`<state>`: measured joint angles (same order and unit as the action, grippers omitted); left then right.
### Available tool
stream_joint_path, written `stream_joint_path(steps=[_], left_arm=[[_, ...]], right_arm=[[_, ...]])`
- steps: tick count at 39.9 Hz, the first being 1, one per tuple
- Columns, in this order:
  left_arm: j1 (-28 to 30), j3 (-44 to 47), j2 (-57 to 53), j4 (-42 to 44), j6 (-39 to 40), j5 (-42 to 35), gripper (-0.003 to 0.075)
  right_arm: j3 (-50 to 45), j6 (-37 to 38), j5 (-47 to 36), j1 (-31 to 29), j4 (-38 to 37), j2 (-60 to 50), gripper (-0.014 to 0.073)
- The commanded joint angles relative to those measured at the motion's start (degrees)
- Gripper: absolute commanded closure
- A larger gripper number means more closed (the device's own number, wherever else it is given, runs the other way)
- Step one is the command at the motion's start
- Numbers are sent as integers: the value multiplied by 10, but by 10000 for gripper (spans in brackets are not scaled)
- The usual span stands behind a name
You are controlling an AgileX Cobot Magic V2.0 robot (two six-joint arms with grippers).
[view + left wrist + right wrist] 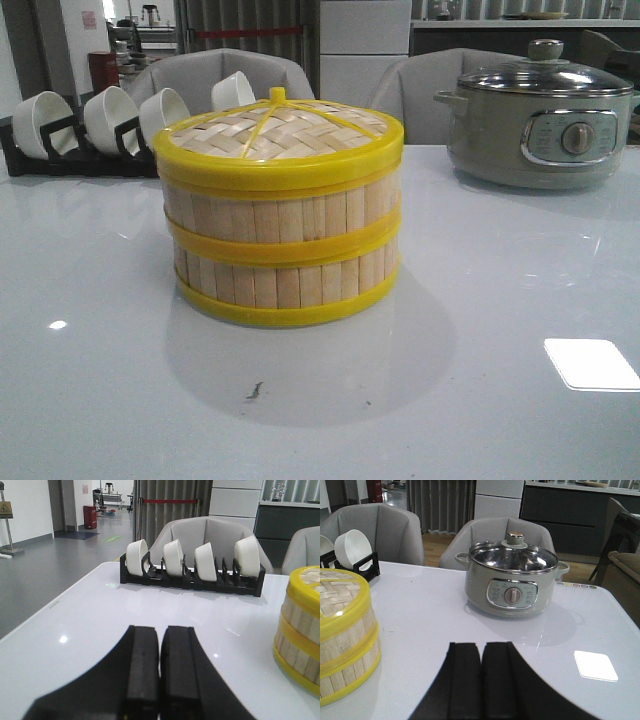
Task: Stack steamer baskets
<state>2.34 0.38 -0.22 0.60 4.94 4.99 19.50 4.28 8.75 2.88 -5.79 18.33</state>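
Two steamer baskets stand stacked at the middle of the table, the upper basket [280, 208] on the lower basket [285, 280], with the woven lid [275, 132] on top. The stack also shows in the left wrist view [300, 630] and in the right wrist view [342, 640]. My left gripper [160, 630] is shut and empty, low over the table to the left of the stack. My right gripper [481, 646] is shut and empty, to the right of the stack. Neither gripper shows in the front view.
A grey-green electric pot [545, 130] with a glass lid stands at the back right; it also shows in the right wrist view [511, 582]. A black rack [75, 155] with several white bowls stands at the back left, and shows in the left wrist view [192, 577]. Grey chairs stand behind the table.
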Motion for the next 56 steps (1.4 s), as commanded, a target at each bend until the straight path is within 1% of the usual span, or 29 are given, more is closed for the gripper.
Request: stream_joint_path(steps=[1, 6, 56], left_arm=[[-4, 0, -8, 5, 6, -50, 635], [-4, 0, -8, 20, 6, -53, 635], [-4, 0, -7, 20, 6, -50, 635]], right_arm=[[17, -1, -53, -3, -6, 3, 574], [17, -1, -53, -3, -6, 3, 574], [17, -1, -54, -3, -6, 3, 574]])
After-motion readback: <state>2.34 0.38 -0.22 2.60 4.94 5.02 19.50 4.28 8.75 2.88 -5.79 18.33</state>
